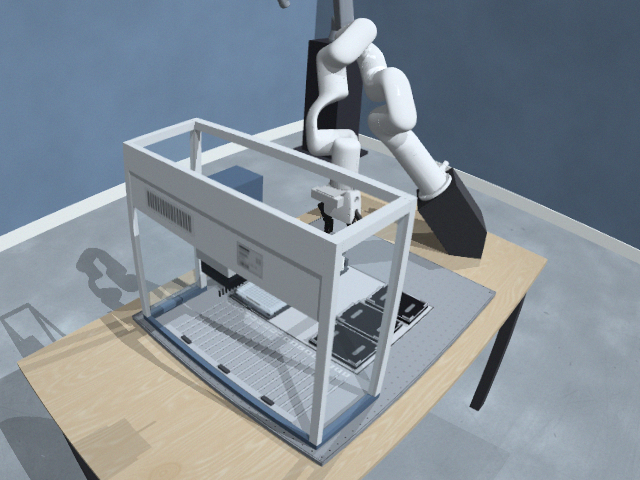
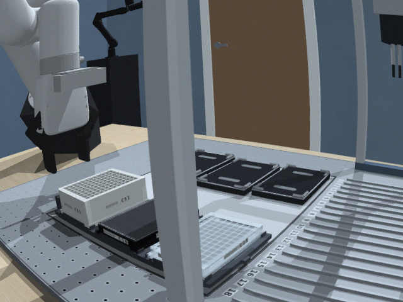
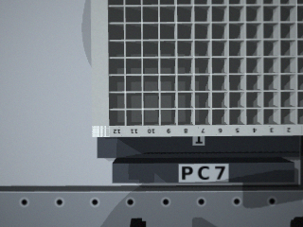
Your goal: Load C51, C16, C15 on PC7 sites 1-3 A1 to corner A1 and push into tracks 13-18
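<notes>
I see the deep-well block (image 3: 204,66) filling the upper right, its numbered edge above the 1 marker and PC7 label (image 3: 204,173).

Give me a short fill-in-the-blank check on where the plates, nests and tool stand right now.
1. The white deep-well block C51 sits on the black plate carrier PC7 at site number ____.
2. The three black nests beside the apron are all ____.
3. The black-fingered tool hangs above the carrier's handle end with its fingers ____.
4. The clear 96-well plate lies at the carrier end nearest the ____.

Missing words: 1; empty; open; rails
</notes>
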Tool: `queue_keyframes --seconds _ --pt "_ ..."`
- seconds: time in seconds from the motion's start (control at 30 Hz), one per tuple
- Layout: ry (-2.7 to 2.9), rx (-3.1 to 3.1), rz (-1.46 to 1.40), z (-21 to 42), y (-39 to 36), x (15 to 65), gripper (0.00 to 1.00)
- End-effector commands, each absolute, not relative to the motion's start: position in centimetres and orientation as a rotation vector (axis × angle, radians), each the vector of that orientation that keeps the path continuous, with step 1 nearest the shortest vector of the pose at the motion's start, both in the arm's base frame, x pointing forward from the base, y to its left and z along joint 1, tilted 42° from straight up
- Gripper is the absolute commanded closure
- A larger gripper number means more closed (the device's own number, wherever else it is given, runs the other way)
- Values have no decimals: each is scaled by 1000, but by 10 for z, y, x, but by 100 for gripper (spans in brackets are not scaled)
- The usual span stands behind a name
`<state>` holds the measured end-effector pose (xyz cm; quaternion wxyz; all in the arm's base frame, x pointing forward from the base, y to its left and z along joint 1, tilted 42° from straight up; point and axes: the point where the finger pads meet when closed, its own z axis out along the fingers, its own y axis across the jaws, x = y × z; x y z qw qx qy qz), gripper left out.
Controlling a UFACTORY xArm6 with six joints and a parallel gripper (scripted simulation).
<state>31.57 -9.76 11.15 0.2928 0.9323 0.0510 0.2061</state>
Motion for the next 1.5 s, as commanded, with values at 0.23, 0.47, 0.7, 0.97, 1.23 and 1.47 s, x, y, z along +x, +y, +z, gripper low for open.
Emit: queue_keyframes --seconds 0.23,0.47,0.7,0.97,1.23,1.47 --pt "136 2480 555 100 -106 324 18" --pt "136 2480 555 91 -112 329 18" --pt "136 2480 555 86 -116 332 18" --pt "136 2480 555 86 -116 332 18" --pt "136 2480 555 83 -118 333 18" --pt "136 2480 555 80 -120 335 18"
